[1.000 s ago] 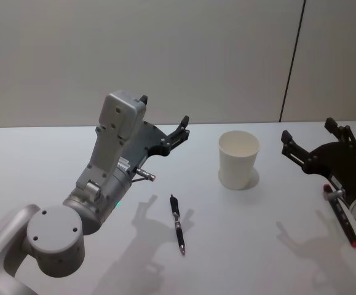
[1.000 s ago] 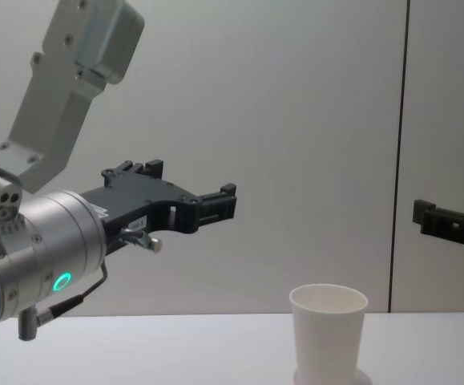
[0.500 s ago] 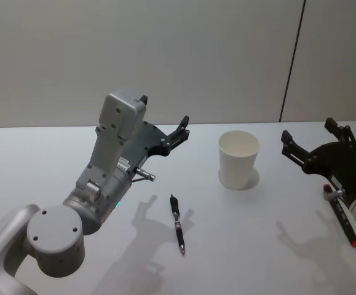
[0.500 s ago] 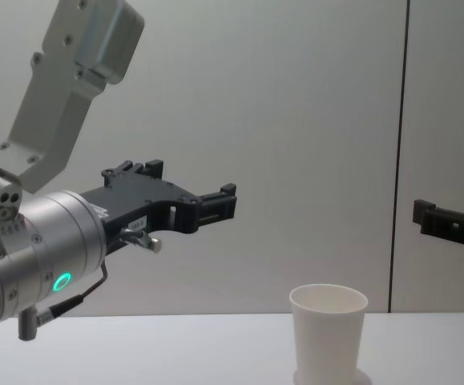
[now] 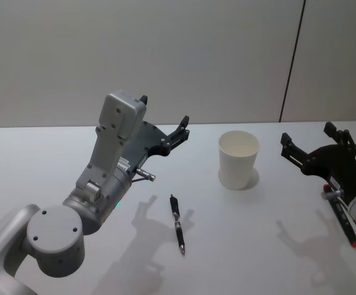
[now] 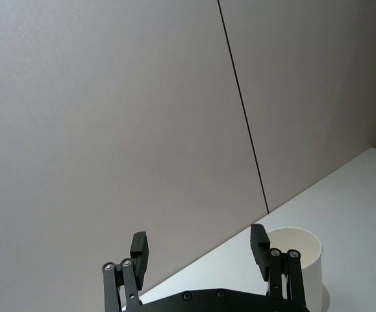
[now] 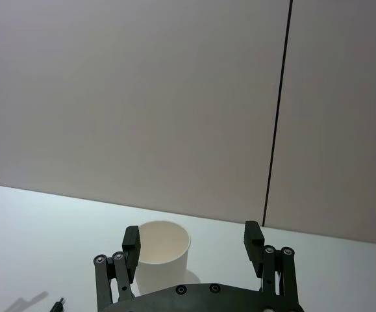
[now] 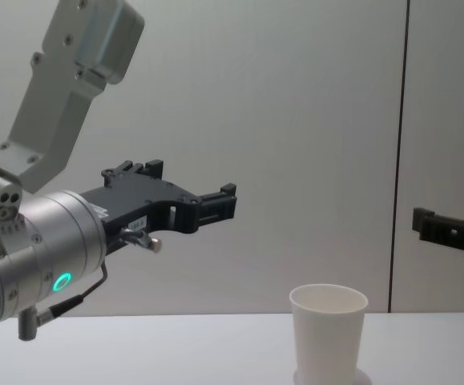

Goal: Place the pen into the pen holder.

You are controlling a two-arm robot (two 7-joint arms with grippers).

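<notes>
Right gripper [image 5: 307,133] has dipped slightly, jaws spread. Head view: the red-tipped pen [image 5: 344,222] lies on the table [image 5: 257,246] beneath that wrist, running fore-aft, right of the cup [image 5: 238,161]. Another pen [image 5: 176,224] lies mid-table. Left wrist view: left gripper [image 6: 199,234] is raised, spread and idle.

The slim stick-shaped pen [image 5: 176,222] is black, the plain flat table [image 5: 239,264] pale grey and the tapered paper cup [image 5: 238,163] white (inside too). The left gripper [image 5: 164,109] and right gripper [image 5: 307,132] are black.

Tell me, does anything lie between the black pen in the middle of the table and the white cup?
No. In the head view, the stretch of table between the pen and the cup is bare.
</notes>
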